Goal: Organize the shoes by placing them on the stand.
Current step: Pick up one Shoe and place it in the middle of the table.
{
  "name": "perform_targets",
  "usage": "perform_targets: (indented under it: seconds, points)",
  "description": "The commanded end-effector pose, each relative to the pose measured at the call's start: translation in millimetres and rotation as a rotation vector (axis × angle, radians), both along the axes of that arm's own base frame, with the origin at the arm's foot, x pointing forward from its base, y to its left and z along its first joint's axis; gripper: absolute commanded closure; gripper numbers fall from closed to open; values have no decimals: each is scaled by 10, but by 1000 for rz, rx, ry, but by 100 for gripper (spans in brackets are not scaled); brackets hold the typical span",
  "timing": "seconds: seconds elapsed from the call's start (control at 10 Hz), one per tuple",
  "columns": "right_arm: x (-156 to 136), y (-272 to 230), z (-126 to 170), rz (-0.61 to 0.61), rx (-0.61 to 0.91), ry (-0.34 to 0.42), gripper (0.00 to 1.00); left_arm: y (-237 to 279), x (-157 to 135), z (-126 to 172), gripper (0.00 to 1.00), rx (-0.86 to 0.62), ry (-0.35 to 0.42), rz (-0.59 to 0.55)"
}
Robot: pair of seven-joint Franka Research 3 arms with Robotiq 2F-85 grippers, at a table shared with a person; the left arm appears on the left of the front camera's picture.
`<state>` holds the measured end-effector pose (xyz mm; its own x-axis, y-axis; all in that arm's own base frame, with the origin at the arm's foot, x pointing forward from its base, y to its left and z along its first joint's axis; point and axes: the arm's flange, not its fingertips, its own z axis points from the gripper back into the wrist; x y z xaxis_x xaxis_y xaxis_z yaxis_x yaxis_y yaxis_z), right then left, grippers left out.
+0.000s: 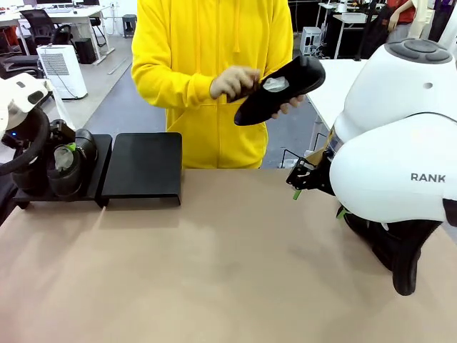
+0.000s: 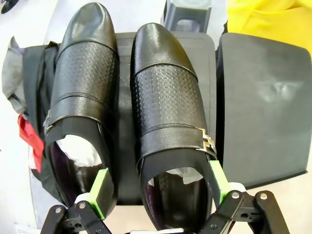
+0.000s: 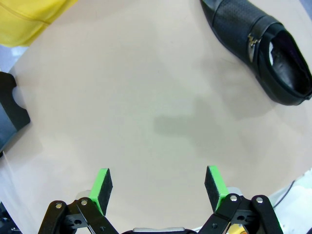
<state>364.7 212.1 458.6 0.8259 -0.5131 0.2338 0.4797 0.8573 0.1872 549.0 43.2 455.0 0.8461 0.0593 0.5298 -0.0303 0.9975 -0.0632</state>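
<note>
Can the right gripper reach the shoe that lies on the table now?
Probably yes. The right gripper is open over bare table, and nothing lies between it and the shoe.

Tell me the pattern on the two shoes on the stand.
The shoes are glossy black with a woven, basket-weave texture across the middle; clearest in the left wrist view.

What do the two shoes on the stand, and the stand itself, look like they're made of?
Shoes: probably leather, glossy black, with a woven-textured band and metal-looking buckle. Stand: matte black, perhaps plastic or coated metal; no shine.
</note>
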Motion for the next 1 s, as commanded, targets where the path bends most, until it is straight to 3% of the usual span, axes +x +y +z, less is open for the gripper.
perform_targets:
  seconds: [0.0,0.2,0.5,0.6,0.7,0.8,0.9]
  points:
    - [12,-13,16,19,13,-4,0,42,7,28,0,-4,10,-4]
    - [12,-13,16,19,13,-4,0,0,0,0,0,0,0,0]
    - [12,-13,16,19,13,-4,0,-314,-382,304,0,-22,-231,33]
    - [12,-13,16,19,13,-4,0,-378,-537,386,0,-27,-282,61]
    - [12,-13,16,19,13,-4,0,-451,-697,418,0,-36,-276,47]
    - [12,-13,16,19,13,-4,0,-539,-866,428,0,-100,-158,-13]
    - [12,-13,16,19,13,-4,0,-648,-1010,403,0,-185,58,-125]
